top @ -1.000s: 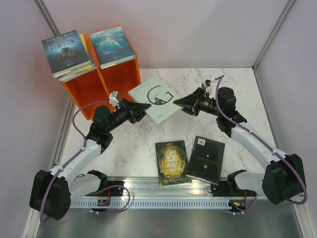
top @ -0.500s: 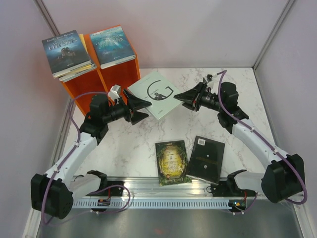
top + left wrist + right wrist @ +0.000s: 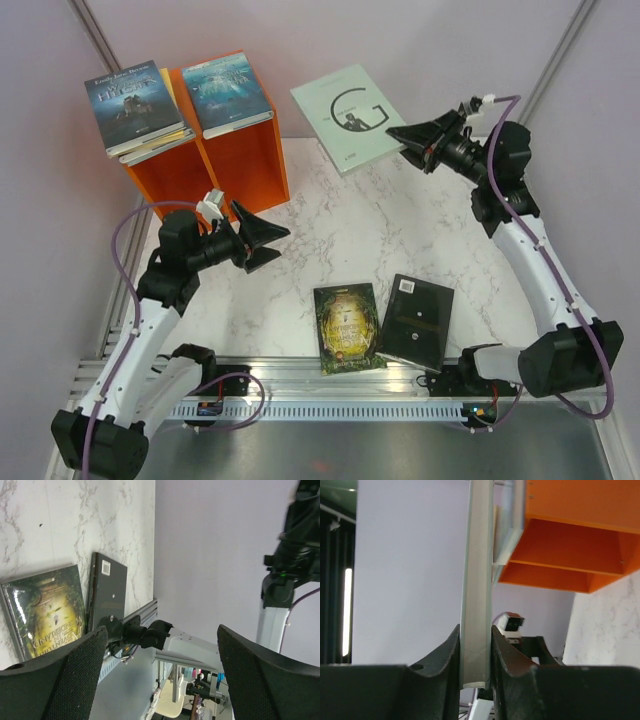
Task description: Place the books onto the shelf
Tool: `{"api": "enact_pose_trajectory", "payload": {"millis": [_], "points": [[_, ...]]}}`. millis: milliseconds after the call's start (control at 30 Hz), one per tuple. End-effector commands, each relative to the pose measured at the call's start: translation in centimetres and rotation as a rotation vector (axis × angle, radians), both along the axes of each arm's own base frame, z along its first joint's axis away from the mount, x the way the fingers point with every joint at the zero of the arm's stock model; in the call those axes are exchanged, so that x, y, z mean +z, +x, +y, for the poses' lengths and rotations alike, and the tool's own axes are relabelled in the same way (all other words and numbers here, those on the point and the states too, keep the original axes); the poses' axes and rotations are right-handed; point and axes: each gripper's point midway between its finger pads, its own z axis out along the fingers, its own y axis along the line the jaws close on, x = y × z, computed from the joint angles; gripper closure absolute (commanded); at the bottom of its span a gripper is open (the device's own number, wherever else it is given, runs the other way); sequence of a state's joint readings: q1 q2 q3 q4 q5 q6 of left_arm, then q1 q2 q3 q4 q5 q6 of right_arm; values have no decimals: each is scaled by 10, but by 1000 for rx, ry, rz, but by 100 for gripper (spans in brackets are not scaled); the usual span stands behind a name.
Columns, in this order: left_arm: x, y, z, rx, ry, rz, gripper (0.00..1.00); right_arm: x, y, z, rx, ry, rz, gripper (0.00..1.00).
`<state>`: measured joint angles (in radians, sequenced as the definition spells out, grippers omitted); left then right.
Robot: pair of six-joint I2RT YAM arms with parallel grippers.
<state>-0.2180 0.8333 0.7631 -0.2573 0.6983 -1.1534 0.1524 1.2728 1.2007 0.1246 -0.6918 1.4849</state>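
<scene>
My right gripper [image 3: 405, 140] is shut on the right edge of a pale grey book [image 3: 347, 117] with a big G, holding it up in the air right of the orange shelf [image 3: 250, 160]. In the right wrist view the book's edge [image 3: 477, 580] stands clamped in the right gripper [image 3: 476, 665], and the shelf [image 3: 570, 540] lies beyond it. My left gripper [image 3: 268, 245] hangs open and empty in front of the shelf. Two books lie on the table near the front edge, one green-gold [image 3: 348, 327] and one black [image 3: 415, 320]. The left wrist view frames these two books.
A dark blue book [image 3: 132, 100] on a small stack and a teal book [image 3: 228, 92] rest on top of the shelf. Purple walls close in the back and both sides. A metal rail [image 3: 330, 400] runs along the near edge by the arm bases.
The left gripper opened, let go of the pale grey book and drew back to the left. The right gripper carried the book up and toward the back.
</scene>
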Motion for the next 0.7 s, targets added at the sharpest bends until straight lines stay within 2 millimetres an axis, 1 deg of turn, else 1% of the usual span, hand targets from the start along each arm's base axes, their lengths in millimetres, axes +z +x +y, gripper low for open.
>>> {"api": "enact_pose_trajectory", "payload": {"millis": [0,33,67,100,133,167,200,233,267,300,333,367,400,433,500,533,567,600,633,667], "points": [[-23,-15,5,-5,31,33,9,99,-6,1,11,103,-262,100],[-25,-18,5,-3,23,42,9,106,-2,1,10,119,-268,100],[-32,-21,6,0,22,56,9,116,8,5,2,130,-282,100],[-34,-23,6,3,20,61,9,122,12,9,3,136,-291,100],[-36,-28,7,4,18,65,9,133,19,20,13,136,-310,100],[-38,-30,8,7,18,69,9,137,25,25,-1,137,-314,100],[-38,-32,9,10,18,68,10,141,31,33,-3,137,-314,100],[-37,-34,10,11,18,59,10,131,42,52,17,130,-275,100],[-40,-36,10,15,21,74,10,150,43,55,-10,140,-321,100],[-41,-38,11,18,22,74,10,151,48,64,-10,140,-316,100],[-38,-40,12,21,20,63,10,152,55,80,2,139,-307,100],[-37,-41,13,25,20,61,11,153,60,88,-6,131,-313,100],[-38,-43,14,28,24,69,11,154,68,93,-35,129,-310,100],[-36,-45,14,31,24,62,11,154,75,108,-31,125,-300,100],[-33,-48,16,38,24,51,11,154,84,120,-46,115,-301,100],[-33,-51,17,42,27,55,11,140,98,134,-67,103,-269,100],[-32,-54,18,42,27,50,11,153,97,134,-81,119,-296,100],[-32,-55,19,47,29,51,11,153,101,138,-93,123,-294,100],[-32,-58,19,48,33,54,11,142,112,148,-108,120,-274,100],[-33,-60,20,50,36,56,11,148,111,150,-113,135,-284,100]]}}
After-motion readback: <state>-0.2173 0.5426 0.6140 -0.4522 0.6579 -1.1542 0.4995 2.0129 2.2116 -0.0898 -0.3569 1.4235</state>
